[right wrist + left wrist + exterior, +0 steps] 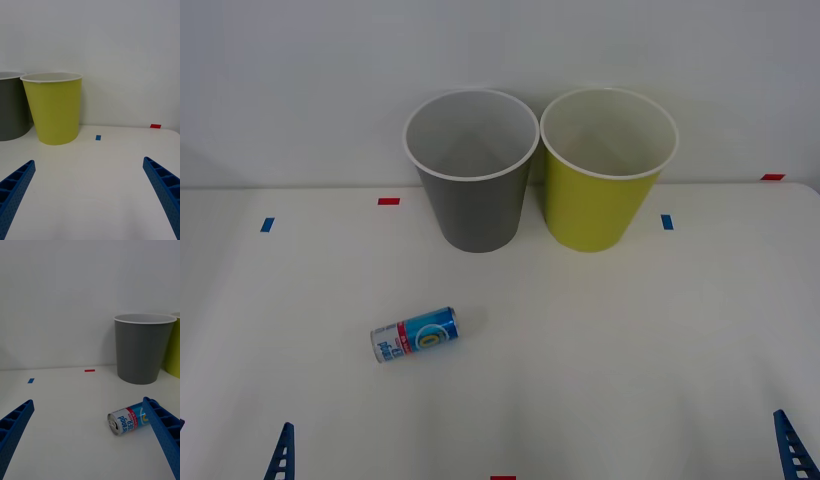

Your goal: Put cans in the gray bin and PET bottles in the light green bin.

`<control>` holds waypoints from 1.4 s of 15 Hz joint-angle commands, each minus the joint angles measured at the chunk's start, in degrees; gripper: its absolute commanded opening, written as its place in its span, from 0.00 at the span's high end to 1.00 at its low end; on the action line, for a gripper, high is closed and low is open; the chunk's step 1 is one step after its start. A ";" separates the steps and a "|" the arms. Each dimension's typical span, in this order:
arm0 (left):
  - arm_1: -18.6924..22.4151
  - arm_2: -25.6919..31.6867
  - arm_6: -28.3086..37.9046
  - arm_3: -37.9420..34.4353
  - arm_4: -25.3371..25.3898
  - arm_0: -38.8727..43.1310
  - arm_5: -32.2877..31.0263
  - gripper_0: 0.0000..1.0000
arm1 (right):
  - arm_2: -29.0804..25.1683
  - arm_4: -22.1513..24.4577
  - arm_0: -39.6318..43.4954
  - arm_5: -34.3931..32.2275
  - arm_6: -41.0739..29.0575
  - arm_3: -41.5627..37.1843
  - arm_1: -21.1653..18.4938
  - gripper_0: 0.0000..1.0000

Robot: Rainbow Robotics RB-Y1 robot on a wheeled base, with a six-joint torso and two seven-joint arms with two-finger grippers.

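Note:
A small blue can [415, 334] with a white-and-red label lies on its side on the white table, left of centre. The gray bin [476, 212] and the light green bin [594, 212] stand upright side by side at the back, touching or nearly so, both showing pale insides. My left gripper [88, 400] hangs open near the table's front edge. The can [126, 422] lies just ahead of it, partly behind one finger. At the front right my right gripper [88, 160] is open, facing the light green bin [55, 110]. PET bottles are out of view.
Small blue tape marks [267, 224] and red tape marks [388, 201] dot the table. A white wall rises right behind the bins. Bare table [610, 350] stretches between the can, the bins and both grippers.

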 commanded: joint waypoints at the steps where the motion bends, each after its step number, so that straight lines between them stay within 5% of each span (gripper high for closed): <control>1: 2.20 0.01 -0.15 0.08 1.02 -1.97 1.50 0.00 | 0.00 0.00 0.00 0.00 0.00 0.00 0.00 0.00; 10: 18.55 -1.92 -1.03 -0.01 4.09 -13.05 11.69 0.00 | 0.00 0.00 0.00 0.00 0.00 0.00 0.00 0.00; 21: 30.06 -4.56 -1.12 -2.56 6.29 -29.75 33.32 0.00 | 0.00 0.00 0.00 0.00 0.00 0.00 0.00 0.00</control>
